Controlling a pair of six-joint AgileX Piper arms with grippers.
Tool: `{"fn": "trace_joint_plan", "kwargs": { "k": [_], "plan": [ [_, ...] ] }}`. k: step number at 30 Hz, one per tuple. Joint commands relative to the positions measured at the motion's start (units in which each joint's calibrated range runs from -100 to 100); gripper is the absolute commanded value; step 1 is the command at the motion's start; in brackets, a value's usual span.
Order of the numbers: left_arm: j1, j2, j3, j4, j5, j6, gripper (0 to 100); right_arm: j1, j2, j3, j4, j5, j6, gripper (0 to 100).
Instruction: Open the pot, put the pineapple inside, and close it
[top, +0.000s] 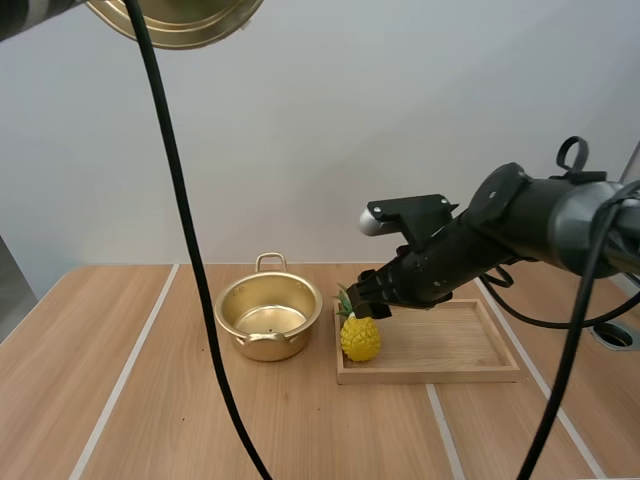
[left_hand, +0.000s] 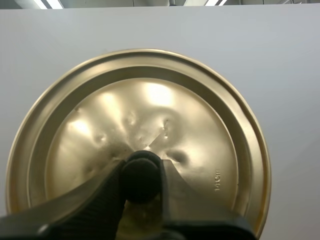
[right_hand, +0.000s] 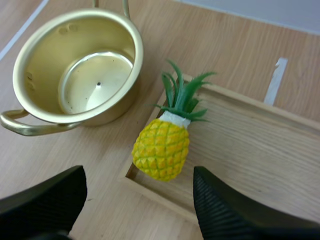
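Note:
The gold pot (top: 268, 318) stands open and empty on the table, left of the wooden tray (top: 450, 350). A small yellow pineapple (top: 360, 337) with green leaves lies in the tray's near left corner, also seen beside the pot (right_hand: 80, 70) as the pineapple (right_hand: 161, 147) in the right wrist view. My right gripper (top: 366, 305) hovers just above the pineapple, open, its fingers (right_hand: 235, 210) wide apart on either side of the fruit. High up at the back left hangs the gold lid (top: 175, 20). My left gripper (left_hand: 142, 182) is shut on the black knob of the lid (left_hand: 150, 115).
Bare wooden tray floor (right_hand: 260, 155) extends right of the pineapple. The pot's handles point toward the back and the front. Open tabletop (top: 120, 380) lies left of and in front of the pot.

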Motion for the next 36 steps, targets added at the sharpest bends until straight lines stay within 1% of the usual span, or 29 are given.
{"fn": "trace_joint_plan", "kwargs": {
  "k": [1,3,10,20,30,33,36],
  "plan": [
    [0.07,-0.40,-0.24,-0.61,-1.35,-0.49,0,-0.20,3.43,0.24,2.53,-0.98,-0.75,100],
    [0.07,-0.40,-0.24,-0.61,-1.35,-0.49,0,-0.20,6.35,0.24,4.29,-1.38,-1.90,100],
    [0.07,-0.40,-0.24,-0.61,-1.35,-0.49,0,-0.20,13.56,0.24,5.25,-5.39,-3.74,100],
    [0.07,-0.40,-0.24,-0.61,-1.35,-0.49,0,-0.12,16.66,0.24,11.88,-11.11,-10.08,100],
    [0.07,-0.40,-0.24,-0.61,-1.35,-0.49,0,-0.05,19.92,0.11,15.20,-14.46,-13.78,100],
    [0.07,-0.40,-0.24,-0.61,-1.35,-0.49,0,-0.05,20.83,0.11,15.63,-16.14,-14.03,100],
    [0.07,-0.40,-0.24,-0.61,-1.35,-0.49,0,-0.05,21.97,0.11,17.52,-16.13,-15.97,100]
  ]
}}
